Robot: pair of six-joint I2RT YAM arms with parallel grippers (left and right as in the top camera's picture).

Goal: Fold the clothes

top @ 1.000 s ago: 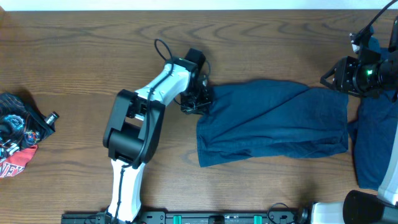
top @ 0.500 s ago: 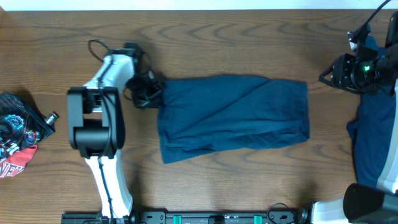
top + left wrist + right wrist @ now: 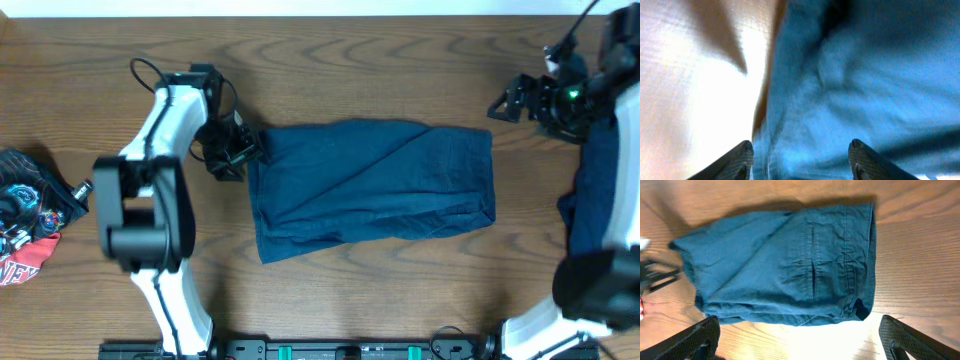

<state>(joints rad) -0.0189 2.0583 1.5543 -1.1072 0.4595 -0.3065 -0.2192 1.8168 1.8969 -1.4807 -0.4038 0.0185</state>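
Two navy garments lay there: folded garment (image 3: 372, 190) flat, creased; second garment (image 3: 600, 215) at right edge; left tool (image 3: 800, 156) and right tool (image 3: 797, 335) were both spread.

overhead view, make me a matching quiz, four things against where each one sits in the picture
Things:
1 folded navy garment
2 second navy garment
3 colourful pile
4 left gripper

Places:
a far left edge of the view
b centre of the view
c at the folded garment's left end
d right edge of the view

Pairs: 1-b, 2-d, 3-a, 4-c
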